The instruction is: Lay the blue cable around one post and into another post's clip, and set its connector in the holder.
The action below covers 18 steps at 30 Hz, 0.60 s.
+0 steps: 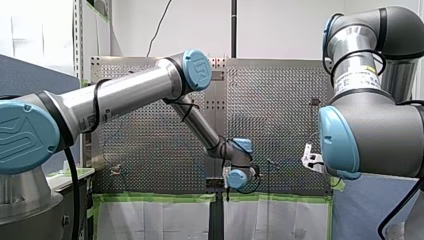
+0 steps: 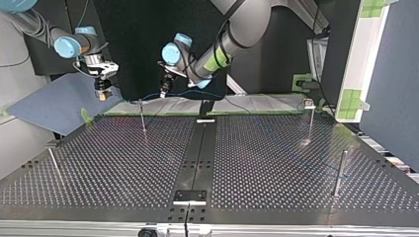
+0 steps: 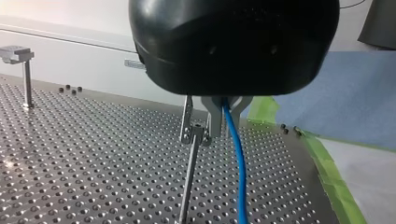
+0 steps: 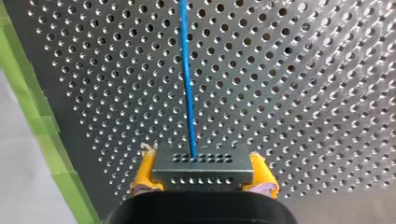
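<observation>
Right wrist view: right gripper [image 4: 204,173] clamps connector [image 4: 203,161]; left wrist view: left gripper [image 3: 220,116] pinches blue cable [image 3: 238,158] just beside post [image 3: 188,182].

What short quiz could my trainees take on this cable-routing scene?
1. True or false: my right arm's jaws hold the grey connector between yellow pads.
2. In the left wrist view, the blue cable is: A) running down from between my left arm's jaws; B) lying in a coil; C) tied in a knot.
3. What colour is the tape along the table edge?
Key: 1 true; 2 A; 3 green.
</observation>
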Each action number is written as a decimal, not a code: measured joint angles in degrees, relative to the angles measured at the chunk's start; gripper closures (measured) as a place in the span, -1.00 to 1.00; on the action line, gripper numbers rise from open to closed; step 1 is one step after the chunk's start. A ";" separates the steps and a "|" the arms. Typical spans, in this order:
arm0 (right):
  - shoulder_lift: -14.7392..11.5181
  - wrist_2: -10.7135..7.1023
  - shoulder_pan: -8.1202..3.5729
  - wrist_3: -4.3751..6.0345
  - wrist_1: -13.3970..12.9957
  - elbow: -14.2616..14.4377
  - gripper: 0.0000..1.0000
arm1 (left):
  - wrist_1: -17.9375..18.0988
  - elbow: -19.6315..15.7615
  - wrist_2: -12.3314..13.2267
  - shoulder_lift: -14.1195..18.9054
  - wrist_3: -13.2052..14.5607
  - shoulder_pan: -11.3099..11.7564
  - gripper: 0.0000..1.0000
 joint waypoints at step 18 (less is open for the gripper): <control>2.54 0.04 -2.48 0.02 3.96 -3.15 1.00 | -1.90 1.35 -0.26 -0.11 0.13 -0.28 1.00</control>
